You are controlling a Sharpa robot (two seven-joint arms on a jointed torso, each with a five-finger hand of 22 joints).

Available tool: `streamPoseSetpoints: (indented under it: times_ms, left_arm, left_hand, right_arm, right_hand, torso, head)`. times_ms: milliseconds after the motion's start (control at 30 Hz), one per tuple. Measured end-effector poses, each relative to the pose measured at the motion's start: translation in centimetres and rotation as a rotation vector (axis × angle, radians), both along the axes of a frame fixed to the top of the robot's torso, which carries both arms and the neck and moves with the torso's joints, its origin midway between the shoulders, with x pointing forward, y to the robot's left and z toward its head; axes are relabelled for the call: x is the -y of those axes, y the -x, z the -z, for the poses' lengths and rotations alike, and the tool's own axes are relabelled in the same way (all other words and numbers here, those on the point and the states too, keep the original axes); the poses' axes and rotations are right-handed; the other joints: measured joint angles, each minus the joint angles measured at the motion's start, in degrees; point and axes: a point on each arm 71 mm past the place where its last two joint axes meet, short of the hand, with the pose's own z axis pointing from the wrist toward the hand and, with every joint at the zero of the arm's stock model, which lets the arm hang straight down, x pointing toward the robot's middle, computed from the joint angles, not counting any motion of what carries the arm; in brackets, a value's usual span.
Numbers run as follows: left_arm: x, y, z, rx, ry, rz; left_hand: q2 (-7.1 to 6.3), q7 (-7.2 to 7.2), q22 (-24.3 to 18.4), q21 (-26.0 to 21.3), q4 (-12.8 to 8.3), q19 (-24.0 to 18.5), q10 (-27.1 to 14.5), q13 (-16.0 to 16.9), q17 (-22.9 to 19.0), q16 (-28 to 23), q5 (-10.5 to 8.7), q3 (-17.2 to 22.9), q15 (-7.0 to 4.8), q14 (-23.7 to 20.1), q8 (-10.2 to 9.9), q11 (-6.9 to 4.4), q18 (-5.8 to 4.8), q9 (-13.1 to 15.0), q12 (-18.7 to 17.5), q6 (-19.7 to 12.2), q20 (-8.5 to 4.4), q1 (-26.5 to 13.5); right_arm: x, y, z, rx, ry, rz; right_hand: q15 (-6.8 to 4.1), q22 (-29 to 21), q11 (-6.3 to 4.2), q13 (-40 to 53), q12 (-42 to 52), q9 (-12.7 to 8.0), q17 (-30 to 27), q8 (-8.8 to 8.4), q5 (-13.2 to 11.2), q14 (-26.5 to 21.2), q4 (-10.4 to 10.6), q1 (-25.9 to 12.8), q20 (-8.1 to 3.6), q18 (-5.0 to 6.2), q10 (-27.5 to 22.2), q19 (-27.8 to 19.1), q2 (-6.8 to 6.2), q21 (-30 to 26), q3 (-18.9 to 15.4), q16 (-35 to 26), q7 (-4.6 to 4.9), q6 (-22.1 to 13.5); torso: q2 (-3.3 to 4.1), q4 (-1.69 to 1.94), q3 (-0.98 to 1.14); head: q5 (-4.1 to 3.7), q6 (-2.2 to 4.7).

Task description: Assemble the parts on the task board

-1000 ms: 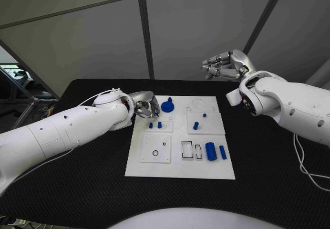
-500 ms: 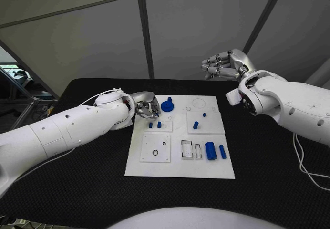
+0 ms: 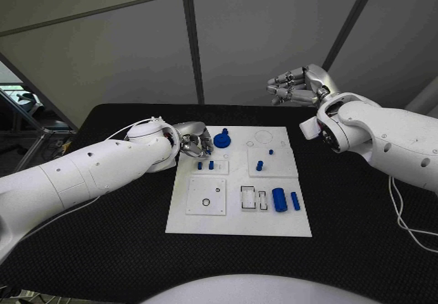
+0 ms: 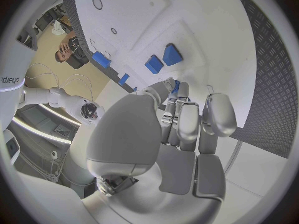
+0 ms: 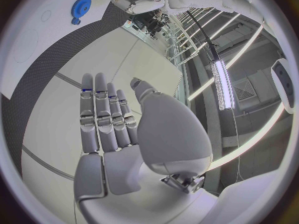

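Fingers, left hand: low at far-left corner of task board, curled in close together in left wrist view; tips right by blue gear-like part. Contact w/ part can't tell, so hold or no hold can't tell.
Fingers, right hand: raised well above table, beyond board's far-right corner, well apart from all parts. In right wrist view fingers straight, side by side, thumb apart, nothing in them.
Board: white plate, mid-table, long side running near-far.
Gear part: far-left area of board, round toothed disc lying flat, w/ small blue piece beside its far edge.
Handling (judgement): parts look like small stiff plastic, light, prob. smooth so could slip in metal fingers; not fragile. Gear best taken by rim, fingers on opposite sides. Cylinders best pinched across the body at mid-length, kept square to their holes.
Count, blue parts seen in head view: 1 gear w/ small piece beside it; 2 short pegs standing left-centre; 1 peg right-centre w/ 1 tiny blue bit just beyond it; 2 cylinders lying near-right, one fatter. 
Count, other: 1 white square plate w/ hole near-left; 2 rectangular slots mid-near.
Hands: 2.
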Motion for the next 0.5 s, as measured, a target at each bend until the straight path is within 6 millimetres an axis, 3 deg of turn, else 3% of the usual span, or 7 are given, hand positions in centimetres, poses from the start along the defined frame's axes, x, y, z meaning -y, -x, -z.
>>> streamPoseSetpoints:
  times_ms: [333, 500]
  left_arm:
    - [-0.01, -0.04, 0.12, -0.003, -0.003, -0.003]
    - [-0.2, -0.06, 0.14, -0.004, -0.005, -0.008]
  left_hand:
    - [-0.6, 0.3, 0.0, -0.77, 0.0, 0.0, 0.09, 0.07, -0.27, 0.0, 0.0, 0.0, 0.21, -0.21, -3.56, 0.32, 0.0, -1.83, -0.85, -5.04, 0.0, -1.06]
    - [-0.61, 0.48, 0.0, -1.02, 0.0, 0.0, -0.02, 0.12, -0.51, 0.0, 0.0, 0.0, 0.2, -0.2, -4.22, 0.41, 0.0, -2.28, -1.14, -6.24, 0.0, -1.07]
  right_arm:
    - [0.05, -0.01, 0.01, -0.001, 0.001, 0.001]
    - [0.15, -0.02, 0.02, 0.0, 0.003, 0.003]
  right_hand:
    - [0.0, -0.11, 0.0, -0.08, 0.0, 0.0, -0.06, 0.0, 0.0, 0.0, 0.0, 0.0, -0.21, 0.0, 0.0, 0.21, 0.0, 0.0, 0.0, 0.0, 0.0, 0.0]
    - [0.0, -0.18, 0.0, -0.13, 0.0, 0.0, -0.06, 0.0, 0.0, 0.0, 0.0, 0.0, -0.21, 0.0, 0.0, 0.21, 0.0, 0.0, 0.0, 0.0, 0.0, 0.0]
  torso:
    - [0.0, 0.03, 0.0]
    - [-0.01, 0.03, 0.0]
  head:
    - [-0.06, -0.01]
    - [-0.14, 0.03]
